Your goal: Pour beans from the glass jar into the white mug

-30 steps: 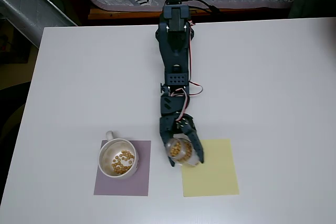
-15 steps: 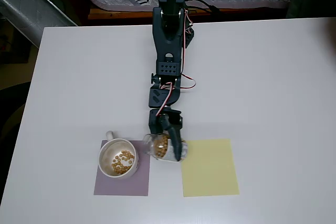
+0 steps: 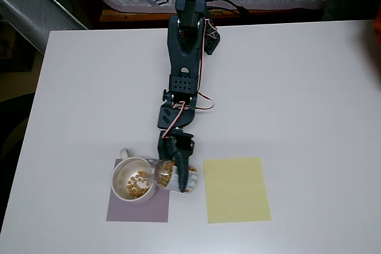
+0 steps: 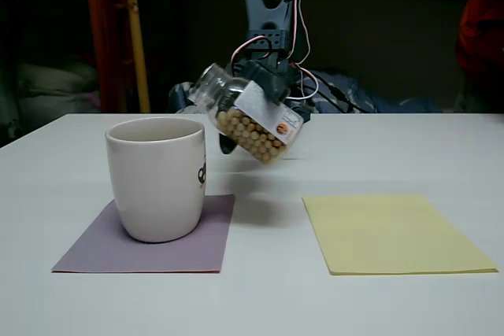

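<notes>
One hand (image 3: 178, 173) grips the tilted jar (image 4: 244, 122) above the surface (image 3: 297, 87), its fingers half hidden behind the glass. Beans (image 4: 250, 135) fill its lower part. The mug (image 4: 157, 177) just beside hides its own handle in the fixed view.

In the fixed view my gripper (image 4: 264, 92) holds the glass jar (image 4: 244, 122) tilted in the air, mouth toward the white mug (image 4: 157, 178) at its left. The mug stands on a mat (image 4: 213, 241); a paper sheet (image 4: 394, 232) lies right, on the table (image 4: 409, 155).
</notes>
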You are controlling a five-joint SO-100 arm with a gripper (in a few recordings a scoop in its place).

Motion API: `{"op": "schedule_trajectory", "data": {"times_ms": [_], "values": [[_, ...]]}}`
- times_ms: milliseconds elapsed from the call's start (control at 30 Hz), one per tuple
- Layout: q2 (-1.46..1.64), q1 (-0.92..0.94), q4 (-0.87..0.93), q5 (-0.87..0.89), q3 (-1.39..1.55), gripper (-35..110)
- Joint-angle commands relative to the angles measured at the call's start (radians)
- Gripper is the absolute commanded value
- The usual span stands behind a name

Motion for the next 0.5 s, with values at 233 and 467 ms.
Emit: {"op": "schedule_trajectory", "data": {"times_ms": [233, 467], "values": [[0.006, 0.049, 0.092, 0.152, -0.114, 0], [0.049, 0.025, 0.232, 0.299, -0.143, 0]]}}
